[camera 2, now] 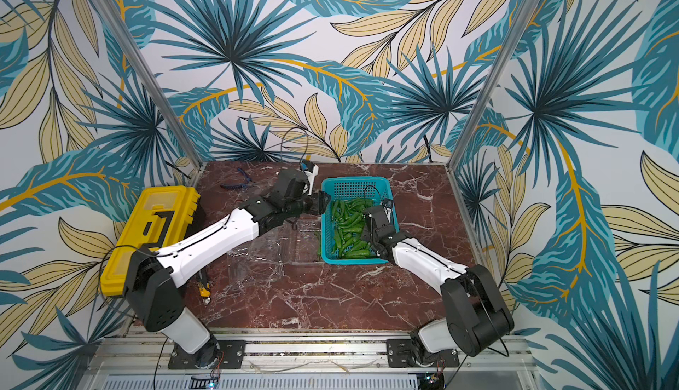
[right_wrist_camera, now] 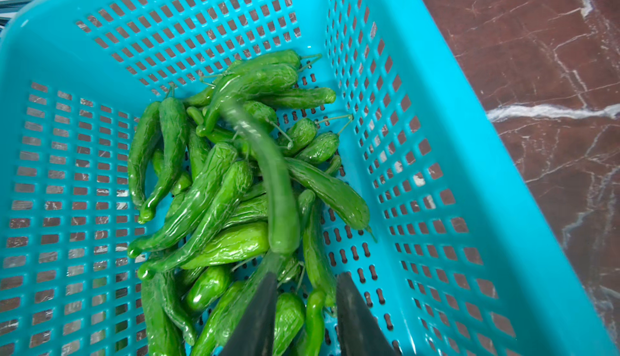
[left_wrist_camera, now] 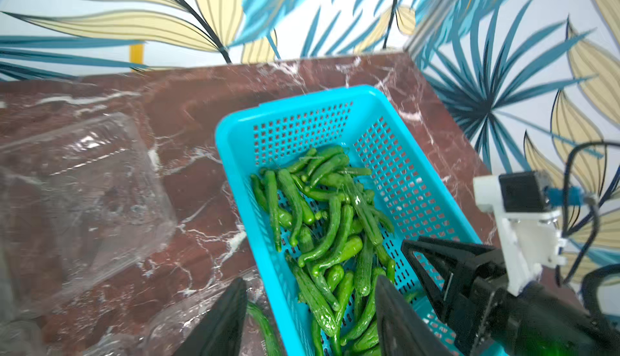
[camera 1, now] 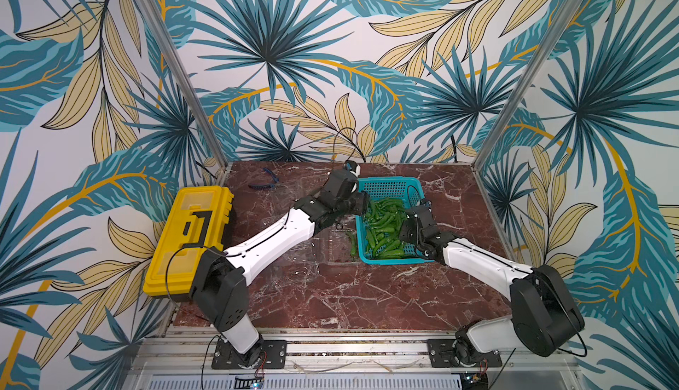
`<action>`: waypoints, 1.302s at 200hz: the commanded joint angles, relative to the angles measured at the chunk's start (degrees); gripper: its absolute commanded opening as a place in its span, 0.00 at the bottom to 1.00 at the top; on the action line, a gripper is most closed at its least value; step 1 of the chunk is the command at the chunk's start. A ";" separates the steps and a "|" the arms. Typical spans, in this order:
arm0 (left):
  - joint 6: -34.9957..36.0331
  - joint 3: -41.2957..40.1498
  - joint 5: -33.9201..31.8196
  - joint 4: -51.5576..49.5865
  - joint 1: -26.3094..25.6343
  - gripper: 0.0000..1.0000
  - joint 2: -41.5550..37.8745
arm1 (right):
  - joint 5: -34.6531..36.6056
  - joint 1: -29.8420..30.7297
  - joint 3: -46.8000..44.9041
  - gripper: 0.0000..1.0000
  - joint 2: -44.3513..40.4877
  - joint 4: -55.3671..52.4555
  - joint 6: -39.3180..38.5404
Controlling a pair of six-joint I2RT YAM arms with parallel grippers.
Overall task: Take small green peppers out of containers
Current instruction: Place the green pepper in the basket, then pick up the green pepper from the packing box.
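In both top views the left gripper [camera 1: 363, 202] hangs at the rim of the basket [camera 1: 389, 180]. The right gripper [camera 1: 404, 230] is low inside the basket, over the peppers [camera 1: 382, 222] heaped on its floor. One pepper [camera 1: 352, 245] is not in the basket. It lies in a clear box [camera 1: 330, 255] just outside the wall, back from the left gripper toward that arm's base. Its long axis runs along the long side of the basket. I judge that the left arm is the nearer one, because for the right gripper the basket wall stands between. On the toolbox [camera 1: 172, 259] no writing can be read.

In the left wrist view the fingers [left_wrist_camera: 221, 320] of the left gripper are spread wide and hold nothing. One finger is outside the basket, the other is over the heap. The pepper [left_wrist_camera: 265, 329] lies on clear plastic, below and just beside the outer finger. A second box [left_wrist_camera: 84, 186], ahead of this gripper on the outer side, looks empty.

In the right wrist view the fingers [right_wrist_camera: 258, 317] of the right gripper stand apart with nothing between them. A blurred pepper [right_wrist_camera: 276, 186] is ahead, with its stem end by one finger. I cannot tell if they touch. No label shows.
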 commanded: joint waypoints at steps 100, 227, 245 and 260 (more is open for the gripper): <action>-6.66 3.09 14.89 -14.68 5.99 0.54 19.29 | -1.43 -0.25 -0.29 0.32 1.95 -0.62 0.24; -4.10 7.44 12.87 -20.54 3.26 0.54 26.51 | -2.26 -0.18 0.16 0.32 2.91 -0.71 -0.24; -3.78 7.84 12.30 -21.41 3.26 0.54 27.51 | -2.43 -0.23 0.17 0.32 2.91 -0.71 -0.32; -3.59 7.89 11.61 -21.90 3.17 0.53 28.10 | -2.70 -0.19 0.28 0.32 2.86 -0.63 -0.33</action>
